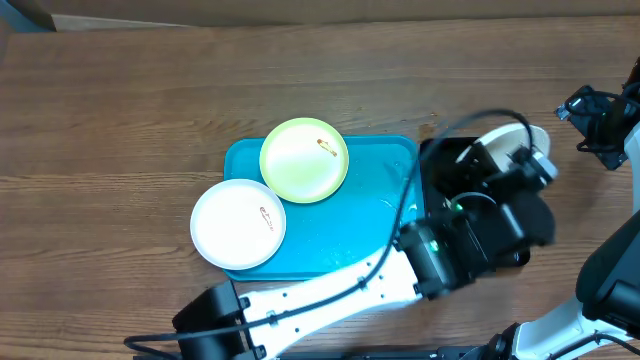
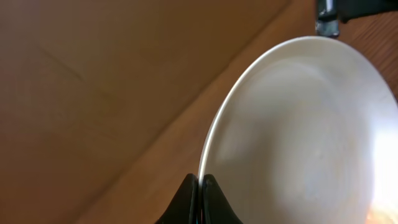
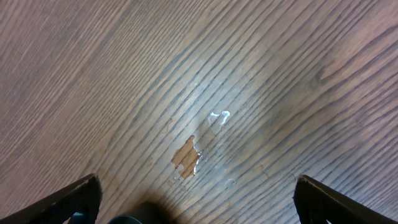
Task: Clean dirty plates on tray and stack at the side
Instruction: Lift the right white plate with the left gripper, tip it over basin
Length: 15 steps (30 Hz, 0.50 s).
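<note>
My left gripper (image 2: 200,186) is shut on the rim of a white plate (image 2: 311,124), which it holds tilted on edge. From overhead, this plate (image 1: 503,138) and the left gripper (image 1: 520,165) hang over a black tray (image 1: 440,160), to the right of the turquoise tray (image 1: 330,245). A pale yellow-green plate (image 1: 304,160) with a small orange-brown smear lies at the turquoise tray's back left. A second white plate (image 1: 238,223), also smeared, overlaps its front-left corner. My right gripper (image 3: 199,199) stands open over bare wood, seen at the far right (image 1: 598,120) from overhead.
The left arm (image 1: 330,290) reaches across the front of the table from lower left to the black tray. A small wet patch with a brownish spot (image 3: 186,155) lies on the wooden table (image 1: 120,130) under the right gripper. A brown wall shows behind the held plate.
</note>
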Available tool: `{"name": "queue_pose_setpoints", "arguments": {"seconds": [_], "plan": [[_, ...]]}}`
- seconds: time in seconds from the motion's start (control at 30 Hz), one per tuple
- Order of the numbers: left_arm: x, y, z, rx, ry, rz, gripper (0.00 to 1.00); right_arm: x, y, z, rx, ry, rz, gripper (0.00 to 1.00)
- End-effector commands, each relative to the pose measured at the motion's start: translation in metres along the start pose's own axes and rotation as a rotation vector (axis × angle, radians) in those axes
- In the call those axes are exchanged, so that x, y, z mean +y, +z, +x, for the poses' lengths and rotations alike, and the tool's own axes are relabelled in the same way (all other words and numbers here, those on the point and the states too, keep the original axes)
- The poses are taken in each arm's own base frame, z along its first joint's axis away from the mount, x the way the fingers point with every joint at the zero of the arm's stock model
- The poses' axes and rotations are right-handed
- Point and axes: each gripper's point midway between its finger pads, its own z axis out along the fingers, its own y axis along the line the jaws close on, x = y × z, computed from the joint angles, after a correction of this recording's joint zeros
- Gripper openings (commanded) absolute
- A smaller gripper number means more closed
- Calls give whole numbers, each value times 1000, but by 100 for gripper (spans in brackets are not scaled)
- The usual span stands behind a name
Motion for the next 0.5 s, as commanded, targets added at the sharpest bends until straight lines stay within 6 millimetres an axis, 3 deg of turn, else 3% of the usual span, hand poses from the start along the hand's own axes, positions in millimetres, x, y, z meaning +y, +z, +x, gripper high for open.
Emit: {"name": "queue_pose_setpoints", "arguments": {"seconds": [0.0, 0.2, 0.37, 0.47], "plan": [[16, -13, -18, -20, 136, -123, 4, 5, -6, -6, -21, 6, -13, 100], [31, -22, -33, -47, 150, -217, 4, 5, -6, -6, -21, 6, -13, 100], [57, -9, -22, -15, 1, -292, 4, 5, -6, -6, -21, 5, -13, 100], [59, -7, -20, -19, -65, -297, 4, 5, -6, -6, -21, 6, -13, 100]]}}
